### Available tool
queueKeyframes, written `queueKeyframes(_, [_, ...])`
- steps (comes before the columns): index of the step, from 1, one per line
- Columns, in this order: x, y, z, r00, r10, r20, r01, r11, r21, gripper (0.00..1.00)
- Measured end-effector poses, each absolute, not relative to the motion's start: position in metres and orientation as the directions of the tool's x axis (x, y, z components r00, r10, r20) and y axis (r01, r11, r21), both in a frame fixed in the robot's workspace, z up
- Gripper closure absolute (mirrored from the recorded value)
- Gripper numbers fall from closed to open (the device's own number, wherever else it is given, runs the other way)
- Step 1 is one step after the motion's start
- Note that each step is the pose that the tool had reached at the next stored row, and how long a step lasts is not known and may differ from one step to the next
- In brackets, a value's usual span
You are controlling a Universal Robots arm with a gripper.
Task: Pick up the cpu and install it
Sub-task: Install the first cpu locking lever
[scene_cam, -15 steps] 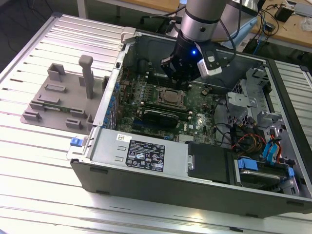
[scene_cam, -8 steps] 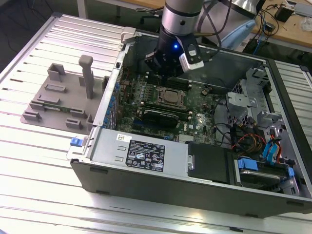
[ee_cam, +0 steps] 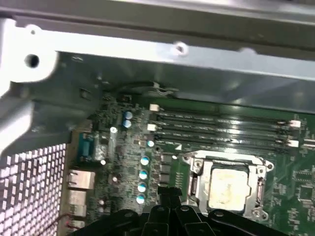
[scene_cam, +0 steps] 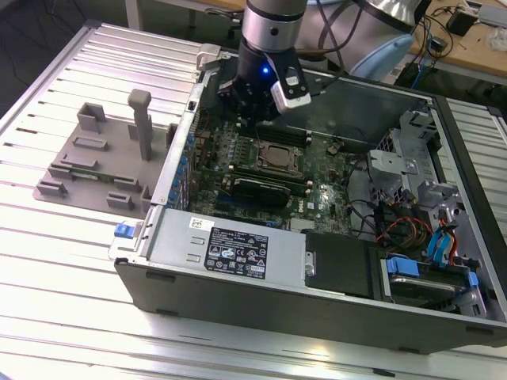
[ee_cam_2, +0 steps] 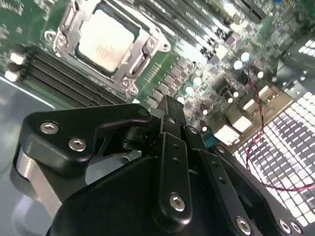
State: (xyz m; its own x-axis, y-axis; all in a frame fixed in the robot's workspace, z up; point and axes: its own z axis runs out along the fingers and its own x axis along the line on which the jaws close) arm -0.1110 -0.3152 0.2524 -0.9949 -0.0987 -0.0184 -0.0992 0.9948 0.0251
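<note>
The cpu (scene_cam: pixel 279 156) lies flat in the motherboard socket, its silvery top plate framed by the metal socket bracket; both wrist views show it too (ee_cam_2: pixel 106 39) (ee_cam: pixel 227 189). My gripper (scene_cam: pixel 252 120) hangs inside the open computer case, above the board and a little behind and to the exterior view's left of the socket. Its black fingers (ee_cam_2: pixel 170 110) meet at the tips with nothing between them, and in the first wrist view the gripper (ee_cam: pixel 165 192) hovers over the board beside the socket. It touches neither the cpu nor the socket.
Memory slots (ee_cam: pixel 221 130) run alongside the socket. A power supply (scene_cam: pixel 230 249) fills the case's near side; a drive cage and cables (scene_cam: pixel 412 198) sit at the exterior view's right. A grey fixture with an upright post (scene_cam: pixel 103 158) stands on the table outside the case.
</note>
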Motion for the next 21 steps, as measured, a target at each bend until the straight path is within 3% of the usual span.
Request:
queueKeyframes(8, [-0.122, -0.315, 0.252, -0.995, -0.093, -0.047, -0.1, 0.978, 0.184, 0.89])
queueKeyframes(10, [-0.122, -0.315, 0.252, -0.995, -0.093, -0.047, -0.1, 0.978, 0.184, 0.89])
queueKeyframes(13, [-0.122, -0.315, 0.252, -0.995, -0.092, -0.05, -0.1, 0.972, 0.214, 0.89])
queueKeyframes(21, [-0.099, -0.317, 0.252, -0.995, -0.091, -0.048, -0.1, 0.971, 0.216, 0.89])
